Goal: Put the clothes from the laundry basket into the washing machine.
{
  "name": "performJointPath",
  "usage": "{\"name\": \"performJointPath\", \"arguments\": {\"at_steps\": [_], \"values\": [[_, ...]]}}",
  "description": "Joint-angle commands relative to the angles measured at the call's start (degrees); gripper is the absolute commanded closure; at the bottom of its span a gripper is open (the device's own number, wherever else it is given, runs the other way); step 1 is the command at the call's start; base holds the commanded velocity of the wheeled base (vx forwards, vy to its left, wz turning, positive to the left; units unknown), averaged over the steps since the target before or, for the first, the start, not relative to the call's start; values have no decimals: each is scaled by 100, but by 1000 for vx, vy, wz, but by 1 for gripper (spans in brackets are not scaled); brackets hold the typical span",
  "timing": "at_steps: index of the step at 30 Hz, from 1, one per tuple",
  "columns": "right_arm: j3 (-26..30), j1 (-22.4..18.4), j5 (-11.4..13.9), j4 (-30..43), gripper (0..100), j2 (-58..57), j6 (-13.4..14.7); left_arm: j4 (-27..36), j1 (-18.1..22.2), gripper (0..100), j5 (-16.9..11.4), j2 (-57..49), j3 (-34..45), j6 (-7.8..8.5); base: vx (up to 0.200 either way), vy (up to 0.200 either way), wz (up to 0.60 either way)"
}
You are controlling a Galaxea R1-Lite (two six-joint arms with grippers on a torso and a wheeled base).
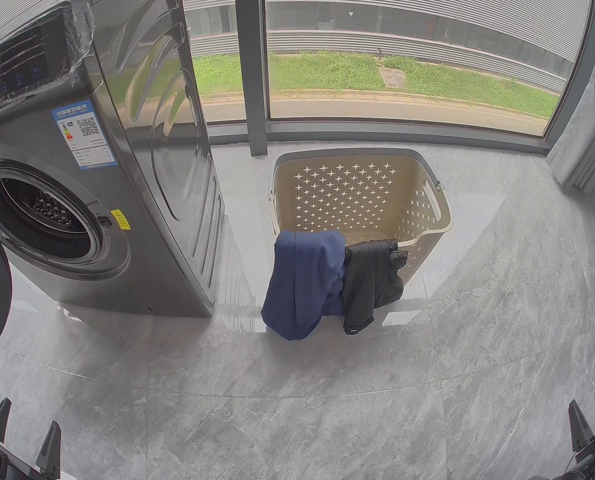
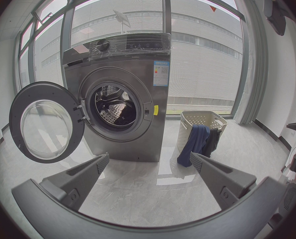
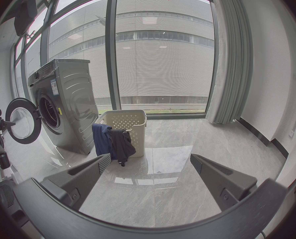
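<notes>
A beige laundry basket (image 1: pixel 437 208) stands on the floor by the window. A blue garment (image 1: pixel 303 281) and a black garment (image 1: pixel 371 281) hang over its near rim. To its left the grey washing machine (image 1: pixel 144 161) has its round door (image 2: pixel 43 121) swung open, showing the drum (image 1: pixel 44 218). My left gripper (image 1: pixel 25 429) is low at the near left, open and holding nothing. At the near right my right gripper (image 1: pixel 594 405) is open too, with nothing in it. Both stay well short of the basket (image 2: pixel 201 120) (image 3: pixel 128 121).
Large windows (image 1: pixel 404 48) run behind the basket. A grey curtain (image 1: pixel 591 135) hangs at the far right. Bare grey marble floor (image 1: pixel 311 408) lies between the grippers and the basket. The open door sticks out at the far left edge.
</notes>
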Motion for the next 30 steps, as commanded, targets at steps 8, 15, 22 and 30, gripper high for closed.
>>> {"name": "performJointPath", "arguments": {"at_steps": [8, 15, 22, 30], "values": [[101, 3, 4, -2, 0, -40, -4, 0, -4, 0, -7, -64, 84, -2, 25, 0, 0], [101, 3, 4, -2, 0, -40, -4, 0, 5, 0, -25, -64, 92, -2, 0, -143, 0], [101, 3, 4, -2, 0, -40, -4, 0, 5, 0, -25, -64, 92, 24, 0, -114, 0], [101, 3, -4, -2, 0, -40, -4, 0, 5, 0, -60, -64, 84, 7, 50, 0, 0]]}}
